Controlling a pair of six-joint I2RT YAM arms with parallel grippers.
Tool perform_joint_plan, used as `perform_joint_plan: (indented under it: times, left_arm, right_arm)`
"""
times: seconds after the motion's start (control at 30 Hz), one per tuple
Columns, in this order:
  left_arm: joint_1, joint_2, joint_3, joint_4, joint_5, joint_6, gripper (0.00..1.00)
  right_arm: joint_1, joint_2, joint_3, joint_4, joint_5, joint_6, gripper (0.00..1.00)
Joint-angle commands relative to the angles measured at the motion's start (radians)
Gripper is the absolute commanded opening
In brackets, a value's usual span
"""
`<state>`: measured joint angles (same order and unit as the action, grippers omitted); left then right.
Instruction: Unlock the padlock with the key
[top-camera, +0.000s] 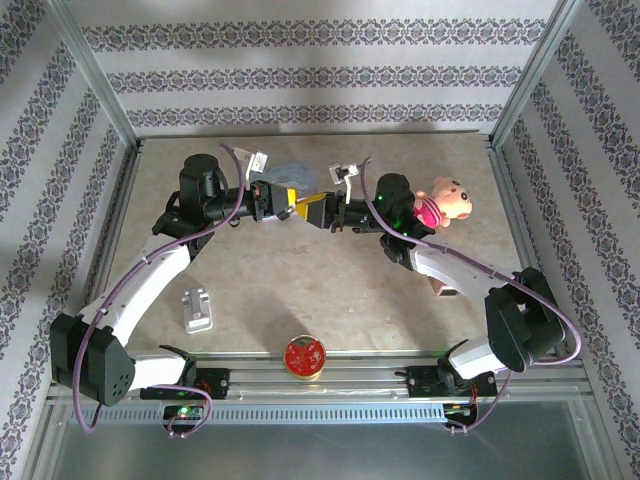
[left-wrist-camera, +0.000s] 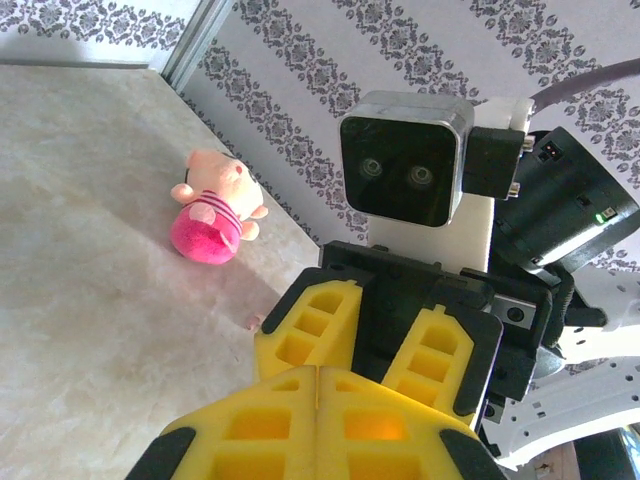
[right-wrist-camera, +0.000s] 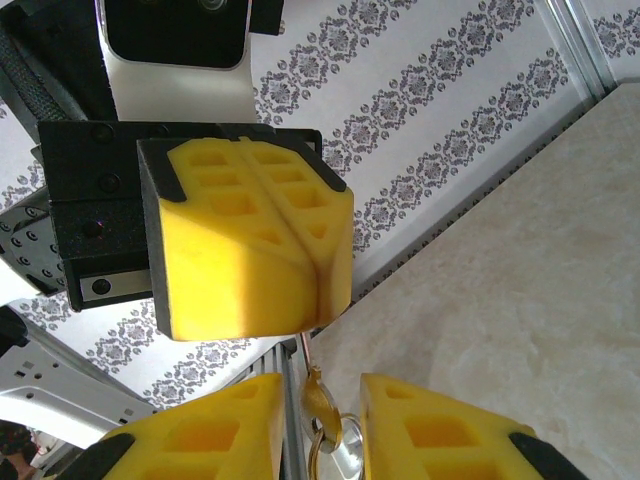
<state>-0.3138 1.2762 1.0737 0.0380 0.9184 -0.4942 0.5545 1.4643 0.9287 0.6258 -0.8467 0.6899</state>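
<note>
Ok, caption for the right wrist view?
Shut left gripper dangles a small brass key with ring inside the open right gripper.

This is looking like a robotics lab's test cell rather than a lived-in room. An aluminium-profile frame (top-camera: 106, 95) is boxing in a marble-look tabletop (top-camera: 300, 285), and flat panels printed with striped floral wallpaper (top-camera: 300, 75) are standing in as walls. The left arm (top-camera: 150, 275) and right arm (top-camera: 455, 265) are sitting on a slotted metal rail (top-camera: 350, 385) at the near edge, with purple cables (top-camera: 240, 205) looping along them and a camera module (left-wrist-camera: 405, 165) riding on the right wrist. Stray props — a plush pig (top-camera: 447, 203), a round red-topped tin (top-camera: 304, 357), a silver bracket (top-camera: 197, 310) — are lying about.
</note>
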Motion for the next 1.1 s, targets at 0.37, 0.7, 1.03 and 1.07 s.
perform_joint_plan:
  times: [0.37,0.7,1.03,1.07]
  left_arm:
    - [0.004,-0.003,0.005,0.065,-0.011,-0.038,0.0]
    - [0.004,0.013,0.021,0.058,-0.051,-0.051,0.38]
    - [0.004,-0.02,0.019,-0.064,-0.328,-0.011,0.99]
    - [0.004,-0.023,0.018,-0.08,-0.361,-0.004,0.99]
  right_arm:
    - [0.015,0.007,0.024,0.047,-0.038,-0.006,0.13]
    - [0.009,-0.003,0.012,0.046,-0.007,-0.013,0.0]
    - [-0.016,-0.062,-0.058,-0.099,0.184,-0.037,0.0]
    - [-0.018,-0.068,-0.062,-0.145,0.214,-0.046,0.0]
